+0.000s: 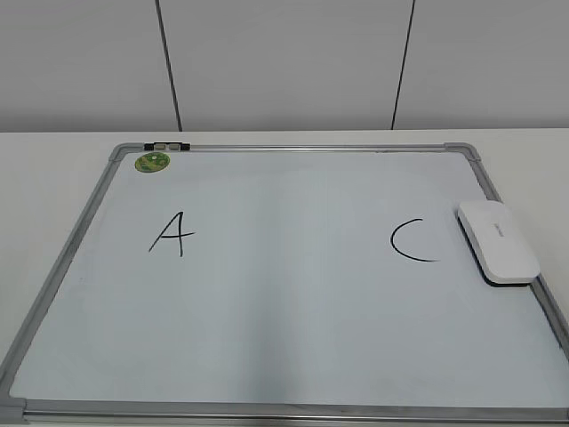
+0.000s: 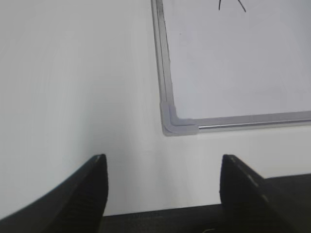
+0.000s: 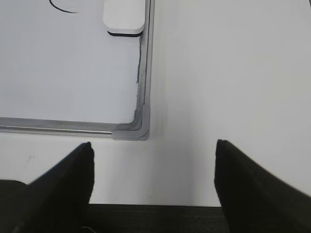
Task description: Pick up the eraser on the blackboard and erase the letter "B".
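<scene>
The blackboard [image 1: 284, 356] is a white board with a silver-grey frame lying flat on the table. The white eraser [image 1: 498, 241] lies on its right side, next to the frame; its near end shows in the right wrist view [image 3: 124, 17]. A black "A" [image 1: 172, 235] is on the left and a black "C" [image 1: 412, 240] on the right. No letter "B" shows between them. My left gripper [image 2: 164, 167] is open and empty over the table, near the board's front left corner [image 2: 175, 124]. My right gripper [image 3: 153, 155] is open and empty near the front right corner [image 3: 138, 124]. Neither gripper shows in the exterior view.
A small round green magnet [image 1: 152, 162] sits at the board's far left corner, next to a black and white clip [image 1: 167, 145] on the top frame. A grey panelled wall stands behind the white table [image 1: 53, 178].
</scene>
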You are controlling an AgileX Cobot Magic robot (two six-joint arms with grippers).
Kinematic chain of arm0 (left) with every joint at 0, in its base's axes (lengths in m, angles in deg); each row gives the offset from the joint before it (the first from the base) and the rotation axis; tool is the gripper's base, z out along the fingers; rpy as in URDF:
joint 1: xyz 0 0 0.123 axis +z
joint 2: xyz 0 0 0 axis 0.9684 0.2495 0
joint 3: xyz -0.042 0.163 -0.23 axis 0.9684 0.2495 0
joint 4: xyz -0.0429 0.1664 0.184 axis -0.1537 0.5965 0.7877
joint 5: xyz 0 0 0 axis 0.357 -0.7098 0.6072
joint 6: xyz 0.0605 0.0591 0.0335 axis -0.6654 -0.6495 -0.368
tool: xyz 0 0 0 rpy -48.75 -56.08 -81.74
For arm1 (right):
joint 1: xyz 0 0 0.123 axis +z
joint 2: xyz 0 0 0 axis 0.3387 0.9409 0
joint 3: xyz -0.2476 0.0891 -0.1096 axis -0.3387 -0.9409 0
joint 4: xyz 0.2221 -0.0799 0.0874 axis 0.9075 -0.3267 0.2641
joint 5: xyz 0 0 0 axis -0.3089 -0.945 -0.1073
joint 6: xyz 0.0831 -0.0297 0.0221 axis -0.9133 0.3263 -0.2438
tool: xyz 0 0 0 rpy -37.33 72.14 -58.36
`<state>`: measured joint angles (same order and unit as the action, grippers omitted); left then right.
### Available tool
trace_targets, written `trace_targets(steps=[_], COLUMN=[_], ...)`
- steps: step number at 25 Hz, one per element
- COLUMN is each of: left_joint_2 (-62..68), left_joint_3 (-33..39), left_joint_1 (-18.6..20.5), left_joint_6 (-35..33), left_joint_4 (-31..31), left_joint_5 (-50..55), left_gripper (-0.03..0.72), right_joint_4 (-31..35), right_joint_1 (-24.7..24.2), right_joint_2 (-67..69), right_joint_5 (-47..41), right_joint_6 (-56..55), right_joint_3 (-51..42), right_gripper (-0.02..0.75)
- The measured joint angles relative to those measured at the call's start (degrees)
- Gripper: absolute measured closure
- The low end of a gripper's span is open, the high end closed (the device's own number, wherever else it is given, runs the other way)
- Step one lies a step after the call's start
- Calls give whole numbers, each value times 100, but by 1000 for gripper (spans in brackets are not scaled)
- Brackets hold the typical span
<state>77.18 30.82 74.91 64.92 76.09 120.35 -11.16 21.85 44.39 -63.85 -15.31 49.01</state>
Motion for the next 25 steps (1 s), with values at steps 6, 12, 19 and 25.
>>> trace_targets(steps=[6,12,19,25], left_joint_2=[0,0,0,-235], left_joint_3=[140,140,140,140], left_joint_1=[0,0,0,0], left_joint_6=[0,0,0,0], left_joint_4=[6,6,6,6], left_joint_5=[-229,-248,-248,-248], left_gripper=[169,193,205,208], right_joint_4=[0,0,0,-9], right_joint_1=[0,0,0,-21], right_joint_2=[0,0,0,-255], right_joint_5=[4,13,13,13], right_joint_6=[-4,-4,-4,-4], right_joint_3=[0,0,0,0], right_gripper=[146,146,146,146])
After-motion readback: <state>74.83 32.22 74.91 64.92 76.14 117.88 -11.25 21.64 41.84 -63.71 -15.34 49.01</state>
